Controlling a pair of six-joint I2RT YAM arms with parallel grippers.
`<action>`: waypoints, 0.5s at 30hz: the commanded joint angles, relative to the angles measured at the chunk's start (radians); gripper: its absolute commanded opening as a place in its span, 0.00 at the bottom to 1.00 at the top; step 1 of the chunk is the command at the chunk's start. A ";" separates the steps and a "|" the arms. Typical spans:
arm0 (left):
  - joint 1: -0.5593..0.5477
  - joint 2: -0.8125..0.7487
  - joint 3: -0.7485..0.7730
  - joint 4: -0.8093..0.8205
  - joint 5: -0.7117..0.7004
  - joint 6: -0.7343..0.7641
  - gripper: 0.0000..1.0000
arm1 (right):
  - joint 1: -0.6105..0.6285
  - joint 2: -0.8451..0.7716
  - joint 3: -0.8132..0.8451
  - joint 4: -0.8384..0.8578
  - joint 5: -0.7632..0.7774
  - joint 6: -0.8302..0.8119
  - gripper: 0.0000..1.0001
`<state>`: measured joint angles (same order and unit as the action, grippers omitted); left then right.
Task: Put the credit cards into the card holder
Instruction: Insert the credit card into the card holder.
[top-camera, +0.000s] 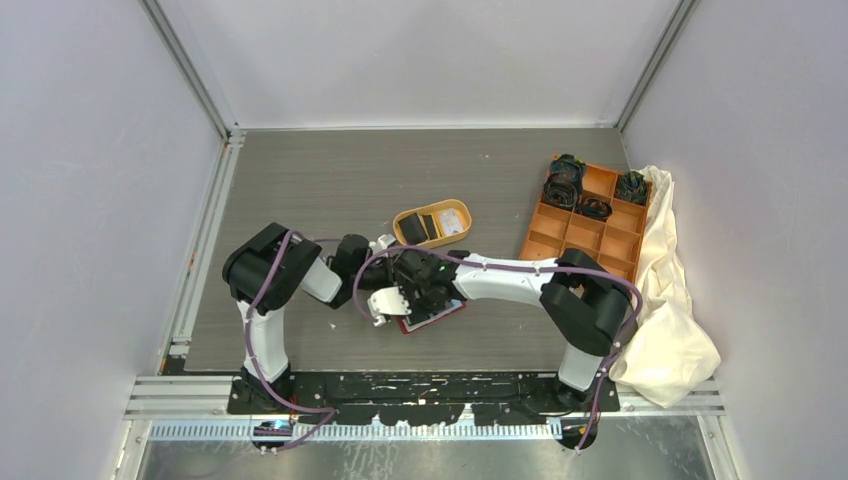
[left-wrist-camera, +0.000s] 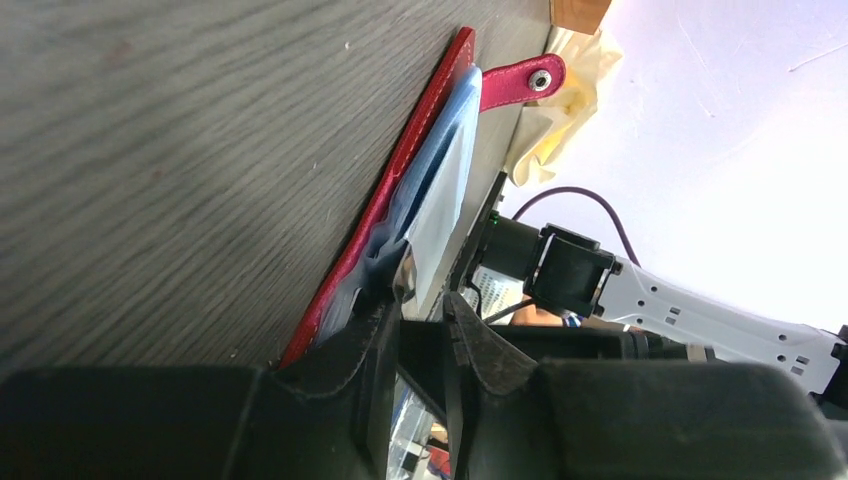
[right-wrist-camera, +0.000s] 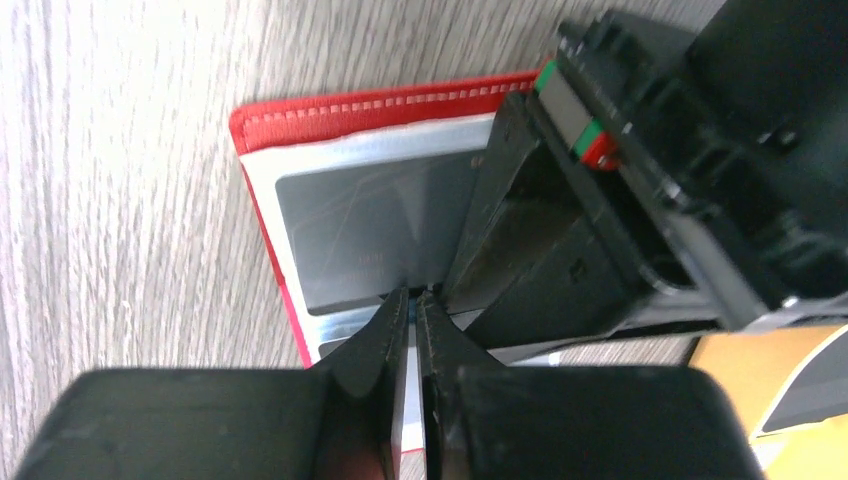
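Observation:
The red card holder (top-camera: 442, 318) lies open on the table, its pale lining up. In the right wrist view a dark grey credit card (right-wrist-camera: 370, 235) sits in a pocket of the card holder (right-wrist-camera: 380, 105). My right gripper (right-wrist-camera: 413, 294) is shut, its tips against that card's near edge. My left gripper (left-wrist-camera: 424, 300) is slightly open; one of its fingers (left-wrist-camera: 380, 315) presses on the lining of the card holder (left-wrist-camera: 400, 180), whose clasp tab (left-wrist-camera: 520, 82) sticks up. Both grippers meet over the wallet in the top view, left (top-camera: 392, 300) and right (top-camera: 415, 297). More cards (top-camera: 430, 226) lie in the oval tray.
An orange oval tray (top-camera: 403, 222) stands just behind the grippers. An orange compartment box (top-camera: 585, 235) with black coiled bands (top-camera: 565, 185) is at the back right. A cream cloth (top-camera: 670, 300) is heaped along the right edge.

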<state>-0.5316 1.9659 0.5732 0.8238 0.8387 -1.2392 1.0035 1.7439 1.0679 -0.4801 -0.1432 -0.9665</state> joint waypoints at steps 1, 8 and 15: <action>0.001 0.042 -0.013 -0.074 -0.053 0.042 0.25 | -0.046 -0.049 -0.017 -0.003 0.037 -0.029 0.13; 0.006 0.031 -0.013 -0.067 -0.049 0.045 0.27 | -0.096 -0.070 -0.018 -0.026 0.005 -0.018 0.14; 0.009 -0.120 0.005 -0.167 -0.064 0.114 0.32 | -0.186 -0.154 0.065 -0.181 -0.313 0.049 0.21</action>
<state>-0.5278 1.9388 0.5774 0.8017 0.8227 -1.2289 0.8703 1.6890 1.0641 -0.5671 -0.2760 -0.9478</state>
